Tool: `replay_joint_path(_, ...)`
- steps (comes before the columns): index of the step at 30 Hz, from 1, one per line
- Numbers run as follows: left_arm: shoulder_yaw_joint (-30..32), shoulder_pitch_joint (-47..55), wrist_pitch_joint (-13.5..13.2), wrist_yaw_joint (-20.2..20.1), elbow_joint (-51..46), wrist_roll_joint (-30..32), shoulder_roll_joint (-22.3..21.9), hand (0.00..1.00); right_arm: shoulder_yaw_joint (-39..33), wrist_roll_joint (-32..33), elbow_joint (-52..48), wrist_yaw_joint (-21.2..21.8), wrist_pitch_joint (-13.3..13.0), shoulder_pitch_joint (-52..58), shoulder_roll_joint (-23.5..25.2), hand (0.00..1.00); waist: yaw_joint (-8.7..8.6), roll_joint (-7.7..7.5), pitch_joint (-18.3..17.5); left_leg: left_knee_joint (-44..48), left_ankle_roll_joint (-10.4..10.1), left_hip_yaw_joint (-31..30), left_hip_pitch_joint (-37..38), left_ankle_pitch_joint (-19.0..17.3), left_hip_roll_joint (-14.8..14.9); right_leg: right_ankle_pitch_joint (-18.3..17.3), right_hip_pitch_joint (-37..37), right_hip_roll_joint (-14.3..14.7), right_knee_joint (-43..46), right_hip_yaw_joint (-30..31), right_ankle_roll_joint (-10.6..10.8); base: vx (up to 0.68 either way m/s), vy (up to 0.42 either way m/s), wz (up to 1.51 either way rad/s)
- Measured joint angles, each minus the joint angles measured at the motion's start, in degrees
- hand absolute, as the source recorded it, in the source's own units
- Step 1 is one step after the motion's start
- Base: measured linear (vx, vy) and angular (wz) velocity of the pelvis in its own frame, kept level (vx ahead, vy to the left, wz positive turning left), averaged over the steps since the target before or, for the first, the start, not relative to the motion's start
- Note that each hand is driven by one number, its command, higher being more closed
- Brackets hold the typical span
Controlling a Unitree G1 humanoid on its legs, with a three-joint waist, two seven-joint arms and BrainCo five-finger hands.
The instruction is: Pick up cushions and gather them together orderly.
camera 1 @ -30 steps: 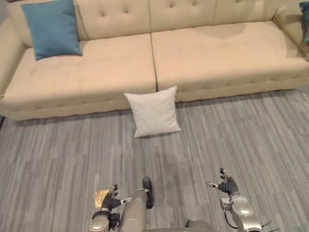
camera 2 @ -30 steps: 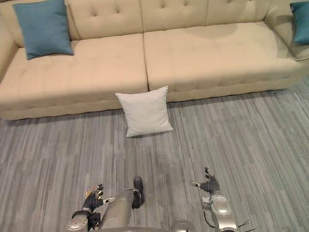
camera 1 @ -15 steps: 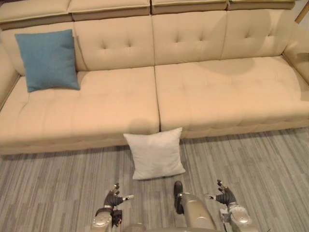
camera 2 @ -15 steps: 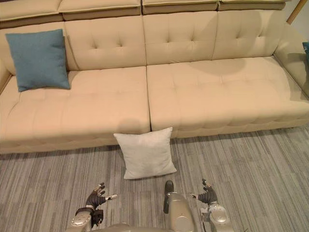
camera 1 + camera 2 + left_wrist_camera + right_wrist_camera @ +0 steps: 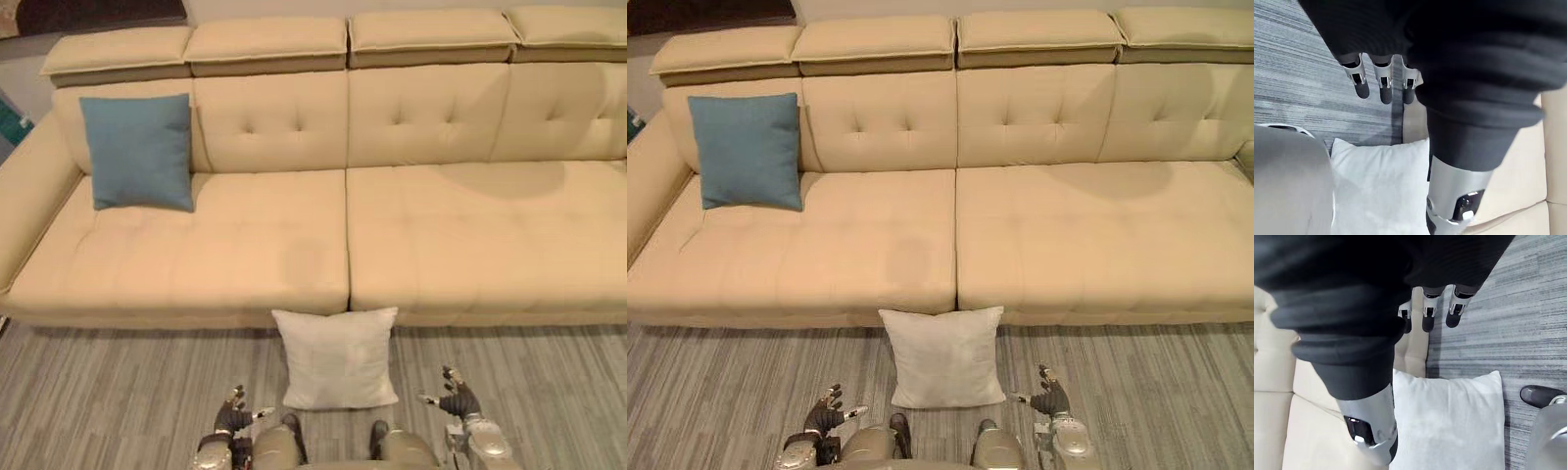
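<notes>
Centrally, white cushion (image 5: 338,357) against sofa (image 5: 245,245) edge

Bright, even light; soft shadows beneath the sofa (image 5: 441,245) headrests.

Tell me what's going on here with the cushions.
The robot faces a beige sofa with both hands low, open and empty. Its left hand and right hand flank a white cushion lying on the floor at the sofa's foot. A blue cushion leans against the backrest at the sofa's left end. Nothing is picked up yet.
</notes>
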Motion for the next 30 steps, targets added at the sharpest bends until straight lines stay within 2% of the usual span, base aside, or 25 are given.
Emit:
replay_joint_path(2, 0.3, -1.6, 0.0, 0.5, 0.0, 0.0, 0.9, 0.0, 0.3, 0.0, 0.1, -0.4, 0.0, -2.2, -0.1, 0.0, 0.03, -0.39, 0.8, 1.1, 0.0, 0.5, -2.5, 0.0, -0.7, -0.8, -3.2, -1.1, 2.9, 0.6, 0.3, 0.04, 0.077, -0.08)
replay_joint_path(4, 0.5, -5.2, -0.1, 1.4, -0.4, -0.1, 3.0, 0.0, 1.7, 0.0, 0.6, -0.7, -0.1, -6.8, -0.4, 0.0, -0.47, -0.3, 4.6, 5.0, 1.0, 0.5, -6.4, -0.8, -0.6, -2.0, -7.7, -1.7, 7.8, 1.6, 0.1, -0.07, 0.016, 0.0)
replay_joint_path(6, 0.6, -8.7, -0.6, 3.1, -0.7, -0.3, 4.8, 0.0, 2.4, 0.1, 0.3, -2.0, -0.5, -11.1, -0.7, 0.0, 0.13, 0.24, 7.3, 12.2, 1.3, 0.5, -12.8, -3.8, 1.1, -4.5, -14.0, -1.6, 14.7, 1.9, -0.2, -0.15, -0.03, -0.05)
replay_joint_path(10, 0.6, -13.7, -1.2, 3.9, -2.3, -3.0, 5.6, 0.0, 2.4, 0.8, -1.9, -3.9, -1.0, -14.6, -1.2, 0.0, 1.49, -0.16, 10.8, 22.7, 2.2, 0.3, -22.4, -8.2, 3.4, -8.8, -24.0, -1.7, 25.4, 2.9, -1.0, -0.17, -0.044, -0.06)
replay_joint_path(11, 1.1, -16.1, -1.5, 4.6, -2.8, -4.3, 5.6, 0.0, 2.4, 2.3, -2.2, -4.6, -1.0, -17.1, -1.3, 0.0, 1.58, -0.57, 11.8, 26.7, 2.6, 0.2, -27.7, -9.4, 4.2, -10.0, -29.5, -1.8, 29.6, 3.2, -1.1, -0.13, -0.019, -0.05)
replay_joint_path(14, 2.5, -22.5, -1.6, 5.9, -2.8, -6.1, 5.6, 0.0, 2.3, 4.5, -2.3, -6.5, -1.0, -23.2, -2.2, 0.0, 1.02, -0.56, 14.0, 33.6, 3.1, -1.1, -38.6, -9.9, 5.6, -11.0, -39.7, -1.8, 36.3, 3.3, -2.0, -0.16, -0.045, 0.06)
replay_joint_path(16, 5.3, -31.3, -2.3, 6.3, -3.0, -7.1, 5.9, 0.0, 1.6, 6.7, -2.2, -8.2, -1.0, -31.6, -2.6, 0.0, 1.01, -1.01, 17.1, 39.4, 3.3, -1.7, -49.1, -10.1, 7.1, -11.3, -50.1, -1.5, 42.0, 3.6, -2.5, -0.15, -0.059, -0.04)
replay_joint_path(17, 5.8, -33.0, -2.3, 6.3, -3.1, -7.3, 5.9, 0.0, 1.6, 6.9, -2.2, -8.6, -1.0, -33.4, -2.8, 0.0, 0.99, -1.02, 17.7, 40.6, 3.4, -1.8, -51.1, -10.1, 7.3, -11.3, -52.1, -1.5, 43.2, 3.8, -2.5, -0.15, -0.056, -0.11)
replay_joint_path(19, 6.1, -39.3, -2.5, 7.3, -5.2, -8.2, 5.8, 0.0, 1.7, 7.7, -1.8, -9.4, -1.1, -42.5, -4.1, 0.0, 1.11, -1.02, 18.6, 45.2, 3.7, -1.9, -60.6, -10.3, 8.1, -11.3, -62.3, -1.4, 48.2, 5.0, -2.6, -0.13, -0.052, -0.11)
replay_joint_path(22, 6.0, -45.4, -2.6, 8.0, -7.6, -9.2, 5.8, 0.0, 1.7, 9.7, -1.7, -11.1, -1.1, -51.5, -4.8, 0.0, 1.53, -0.95, 18.7, 49.7, 3.9, -2.2, -69.0, -10.4, 9.2, -11.3, -71.1, -1.2, 52.5, 5.7, -2.6, -0.12, -0.04, -0.09)
replay_joint_path(25, 6.0, -51.0, -2.7, 8.7, -9.0, -10.3, 5.9, 0.0, 1.9, 11.3, -1.6, -11.8, -1.1, -57.2, -4.9, 0.0, 2.27, -0.95, 18.8, 52.0, 4.0, -2.5, -73.5, -10.3, 9.8, -11.3, -75.5, -1.2, 54.8, 5.7, -2.7, -0.11, -0.018, -0.04)
replay_joint_path(28, 5.8, -56.7, -3.3, 9.8, -10.1, -11.5, 7.3, 0.0, 2.4, 12.0, -0.2, -13.0, -1.1, -64.5, -4.3, 0.0, 2.17, -0.92, 18.8, 52.5, 4.7, -2.5, -77.7, -10.2, 10.3, -10.9, -79.5, -1.2, 55.0, 5.5, -2.8, -0.08, -0.008, -0.01)
replay_joint_path(29, 5.5, -58.8, -3.3, 9.9, -10.3, -11.5, 7.8, 1.0, 2.4, 12.1, 0.2, -13.5, -1.1, -66.6, -4.2, 1.0, 2.3, -0.91, 18.8, 52.8, 4.7, -2.1, -78.9, -10.2, 10.9, -10.5, -80.5, -1.2, 55.1, 5.4, -3.4, -0.06, -0.001, 0.0)
replay_joint_path(30, 5.4, -59.6, -3.3, 10.0, -10.4, -11.5, 8.0, 1.0, 2.4, 12.6, 0.2, -13.8, -1.1, -67.4, -3.9, 1.0, 2.25, -0.91, 18.8, 53.0, 4.7, -1.9, -79.3, -10.1, 11.2, -10.4, -80.9, -1.2, 55.3, 5.3, -3.4, 0.0, 0.0, 0.0)
